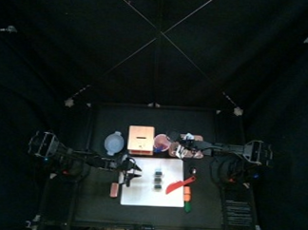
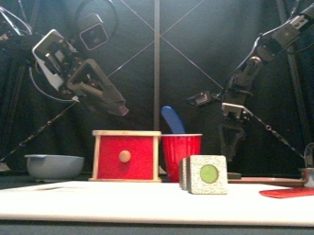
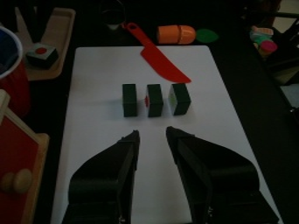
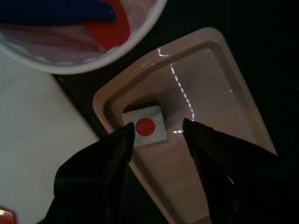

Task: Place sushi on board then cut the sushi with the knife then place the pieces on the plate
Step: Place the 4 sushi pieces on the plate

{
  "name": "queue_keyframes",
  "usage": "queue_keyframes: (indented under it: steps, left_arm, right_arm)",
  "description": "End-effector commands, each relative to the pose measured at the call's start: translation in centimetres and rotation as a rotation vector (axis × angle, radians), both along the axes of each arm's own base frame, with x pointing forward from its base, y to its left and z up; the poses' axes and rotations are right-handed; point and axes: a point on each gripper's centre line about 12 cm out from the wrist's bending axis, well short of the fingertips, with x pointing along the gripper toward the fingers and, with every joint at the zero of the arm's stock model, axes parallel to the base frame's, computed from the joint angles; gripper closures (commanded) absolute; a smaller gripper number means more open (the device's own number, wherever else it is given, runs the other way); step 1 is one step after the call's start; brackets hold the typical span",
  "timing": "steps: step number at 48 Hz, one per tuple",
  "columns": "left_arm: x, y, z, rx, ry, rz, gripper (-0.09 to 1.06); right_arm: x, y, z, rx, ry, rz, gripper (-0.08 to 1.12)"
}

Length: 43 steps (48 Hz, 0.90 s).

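Sushi piece [image 4: 146, 125], red centre up, lying flat in the pink tray [image 4: 216, 79] between the fingertips of the right gripper [image 4: 155, 129]: jaws barely wider than the piece, a sliver of tray showing at one side, so probably not clamped. Likely light, stiff and smooth-sided, apt to tip or slide; best taken across two flat opposite sides, low and gently. Outward, just beside the tray, the red cup [image 2: 182, 151] with a blue knife [image 2: 173, 117]. Over the white board [image 3: 233, 114], left gripper [image 3: 153, 136] narrowly parted, holding nothing, before three more blocks [image 3: 155, 100] in a row, slightly apart, red knife [image 3: 158, 61] beyond them. Shown plainly only by the right wrist view: the gap between jaw and piece. Shown best by the left wrist view: the count of blocks left. From the front, just one green-centred face, upright on the board.
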Motion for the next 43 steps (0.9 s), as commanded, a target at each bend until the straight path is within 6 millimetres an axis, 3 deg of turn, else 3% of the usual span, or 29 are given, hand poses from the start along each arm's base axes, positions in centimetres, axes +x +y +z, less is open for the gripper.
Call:
queue_keyframes:
  steps: [1, 10, 20, 29, 43]
  left_arm:
    - [0.5, 0.0, 1.2, -0.003, -0.043, 0.001, 0.24]
    - [0.4, 0.0, 1.4, -0.004, -0.049, 0.001, 0.24]
    - [0.5, 0.0, 1.5, -0.005, -0.053, 0.003, 0.24]
    - [0.5, 0.0, 1.5, -0.005, -0.052, 0.003, 0.24]
    - [0.5, 0.0, 1.5, -0.005, -0.052, 0.003, 0.24]
  right_arm:
    - [0.5, 2.0, 3.3, -0.027, -0.106, 0.061, 0.21]
    - [1.2, 6.9, 5.4, 0.015, -0.191, 0.177, 0.21]
    - [3.0, 11.9, 4.4, 0.072, -0.224, 0.311, 0.21]
    - [5.1, 13.3, 3.3, 0.084, -0.215, 0.352, 0.21]
    - [8.4, 13.4, 2.0, 0.06, -0.177, 0.373, 0.21]
